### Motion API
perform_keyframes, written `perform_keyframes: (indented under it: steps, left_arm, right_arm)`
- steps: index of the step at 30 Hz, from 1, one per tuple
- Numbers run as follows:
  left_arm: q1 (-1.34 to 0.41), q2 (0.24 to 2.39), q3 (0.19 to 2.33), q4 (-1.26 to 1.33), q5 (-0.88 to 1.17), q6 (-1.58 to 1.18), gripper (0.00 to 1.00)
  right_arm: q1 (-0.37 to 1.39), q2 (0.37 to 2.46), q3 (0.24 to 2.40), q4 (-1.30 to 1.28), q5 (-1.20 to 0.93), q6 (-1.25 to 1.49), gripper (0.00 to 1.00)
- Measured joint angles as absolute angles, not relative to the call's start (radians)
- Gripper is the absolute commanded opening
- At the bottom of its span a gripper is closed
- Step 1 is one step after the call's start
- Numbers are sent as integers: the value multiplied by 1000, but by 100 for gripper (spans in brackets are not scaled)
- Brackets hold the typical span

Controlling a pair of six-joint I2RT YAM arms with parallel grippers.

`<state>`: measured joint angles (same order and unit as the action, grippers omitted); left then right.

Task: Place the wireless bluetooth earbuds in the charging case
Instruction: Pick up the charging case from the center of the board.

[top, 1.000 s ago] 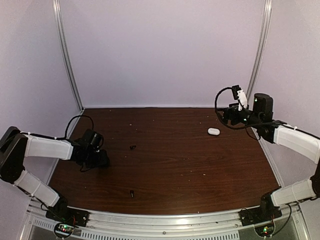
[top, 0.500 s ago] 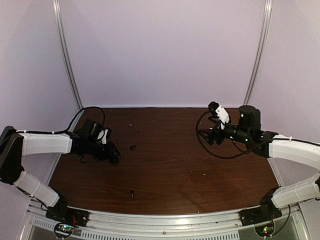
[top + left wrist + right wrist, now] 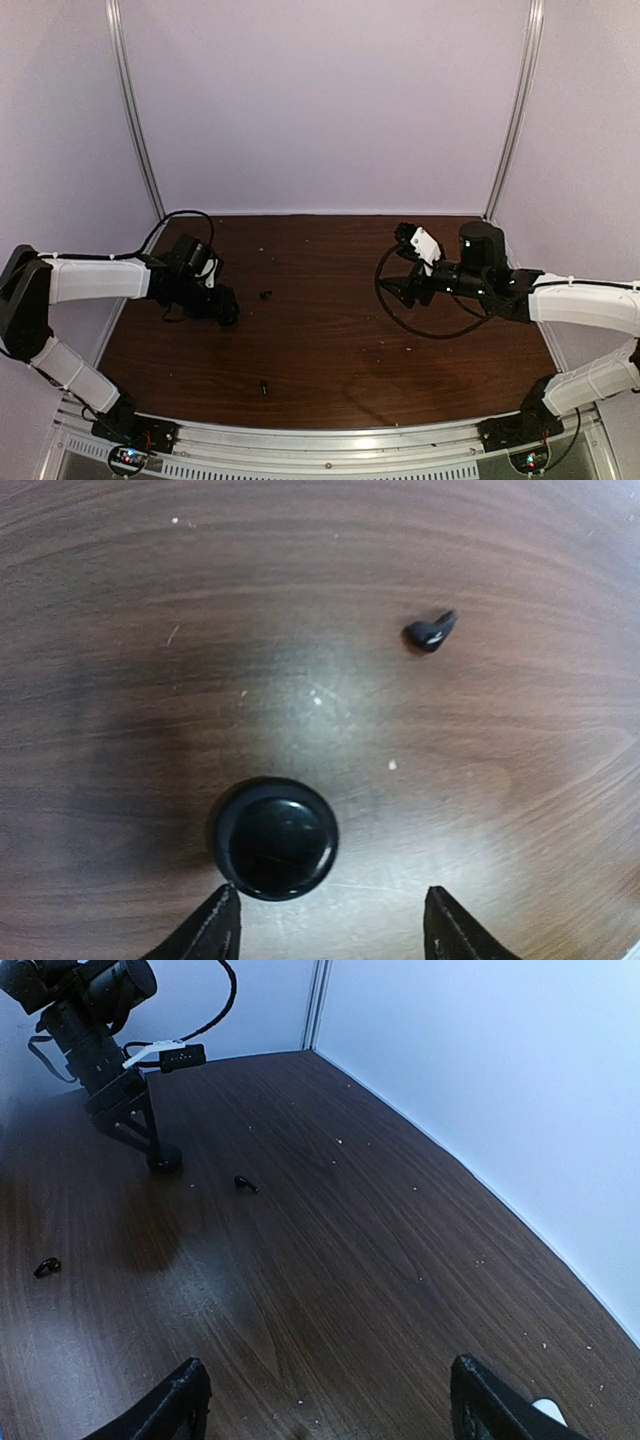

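As the right gripper [image 3: 325, 1370] gapes, the charging case [image 3: 545, 1410] lies outside.

No text, label, brand, number or sign can be read in any of the views.
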<state>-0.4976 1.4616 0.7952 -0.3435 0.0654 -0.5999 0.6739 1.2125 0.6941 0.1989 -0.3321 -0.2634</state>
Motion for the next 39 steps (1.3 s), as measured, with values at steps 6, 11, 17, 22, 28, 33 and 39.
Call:
perform_keyframes:
  steps: [6,11,17,22,28,33,39]
  left_arm:
    - [-498,1499,795,-346,41,-512,71]
    - [-498,1517,795,-330,42,-431,70]
    - [-497,1567,795,-313,33,-391,66]
    - [-497,1605,795,-309,7,-374,64]
    - [-498,1615,795,-287,-10,-360,57]
    - [-497,1629,805,-277,-13,-350,52]
    - [-497,1641,812,-259,-6,-341,38]
  right_arm:
    - [677,1217,694,200,-343,-263,82]
    - [677,1217,694,200,-344,-262,82]
    - [677,1217,694,200,-352,-262,82]
    - [677,1217,694,208,-374,-259,82]
    - [678,1216,693,220,-388,-255,81]
    - [679,1210,689,222,-389,-255,81]
    - [679,1198,682,222,-389,-255,79]
